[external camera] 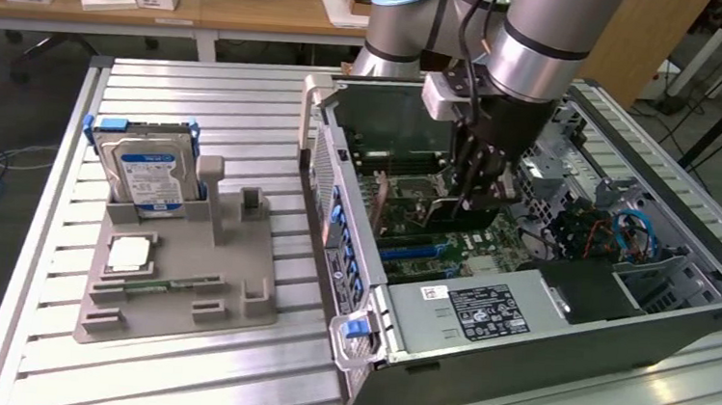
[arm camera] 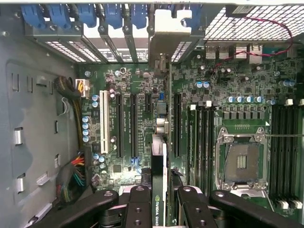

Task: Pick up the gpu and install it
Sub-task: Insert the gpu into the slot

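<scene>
on the exterior view's left, the silver hard drive with blue rails (external camera: 144,171) stands in the grey moulded fixture (external camera: 180,295), well apart from my work. further right, inside the open black computer case (external camera: 554,373), my gripper (external camera: 472,197) is clamped narrow on the thin black gpu card (arm camera: 159,190), edge-down over the green motherboard (arm camera: 247,104). its long axis runs parallel to the long black expansion slot (arm camera: 176,123) just beside it, silver bracket toward the rear grille.

Black gripper (arm camera: 164,198), black gpu (arm camera: 160,168), blue slot clips (arm camera: 114,13)
</scene>
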{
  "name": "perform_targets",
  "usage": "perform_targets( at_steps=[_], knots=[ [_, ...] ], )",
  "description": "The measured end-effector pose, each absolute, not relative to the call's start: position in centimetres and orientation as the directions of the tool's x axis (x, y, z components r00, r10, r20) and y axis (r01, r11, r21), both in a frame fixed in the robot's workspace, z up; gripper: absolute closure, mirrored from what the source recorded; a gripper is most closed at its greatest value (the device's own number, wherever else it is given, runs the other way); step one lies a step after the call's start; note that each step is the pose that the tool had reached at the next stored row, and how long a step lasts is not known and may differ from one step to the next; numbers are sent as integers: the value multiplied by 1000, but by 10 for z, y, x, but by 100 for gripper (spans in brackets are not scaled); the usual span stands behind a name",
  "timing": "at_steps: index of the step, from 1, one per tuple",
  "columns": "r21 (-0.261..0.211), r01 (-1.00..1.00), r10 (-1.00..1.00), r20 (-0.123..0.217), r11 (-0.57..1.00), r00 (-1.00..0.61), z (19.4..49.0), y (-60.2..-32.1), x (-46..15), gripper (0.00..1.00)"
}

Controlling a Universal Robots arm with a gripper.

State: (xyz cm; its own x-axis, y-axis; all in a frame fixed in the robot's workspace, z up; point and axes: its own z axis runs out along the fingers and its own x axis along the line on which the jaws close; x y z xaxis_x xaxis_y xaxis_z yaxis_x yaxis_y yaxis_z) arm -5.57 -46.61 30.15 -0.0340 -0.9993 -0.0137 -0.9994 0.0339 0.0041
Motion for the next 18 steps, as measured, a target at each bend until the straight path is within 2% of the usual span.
perform_targets(
  at_steps=[18],
  knots=[
    [4, -999, -999, -11, 34, -34, 280, -462, -68, 74]
  ],
)
